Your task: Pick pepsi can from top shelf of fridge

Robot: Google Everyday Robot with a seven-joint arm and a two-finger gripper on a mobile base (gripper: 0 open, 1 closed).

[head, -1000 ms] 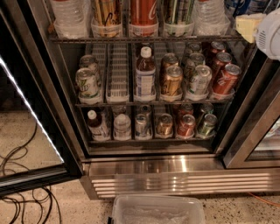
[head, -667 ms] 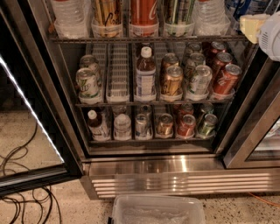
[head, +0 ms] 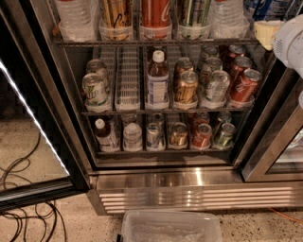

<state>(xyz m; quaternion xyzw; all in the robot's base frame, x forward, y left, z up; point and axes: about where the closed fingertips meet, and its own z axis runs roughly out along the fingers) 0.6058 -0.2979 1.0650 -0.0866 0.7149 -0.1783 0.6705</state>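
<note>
The fridge [head: 189, 182] stands open in front of me, its glass door [head: 28, 142] swung out to the left. The top shelf [head: 156, 42] is a wire rack with clear cup holders. It holds a water bottle, a gold can [head: 116, 14], a red can [head: 155, 13], a green-and-black can [head: 194, 12] and another water bottle. A blue object with white markings [head: 265, 8] shows at the top right corner, cut by the frame edge; I cannot tell if it is the pepsi can. My gripper [head: 269, 32] is at the right end of the top shelf, under that blue object, on the white arm [head: 291, 42].
The middle shelf [head: 161, 111] holds a bottle and several green, gold, silver and red cans between white ribbed dividers. The bottom shelf holds more bottles and cans. A clear plastic bin [head: 170, 227] sits on the floor in front. Black cables [head: 23, 212] lie at the left.
</note>
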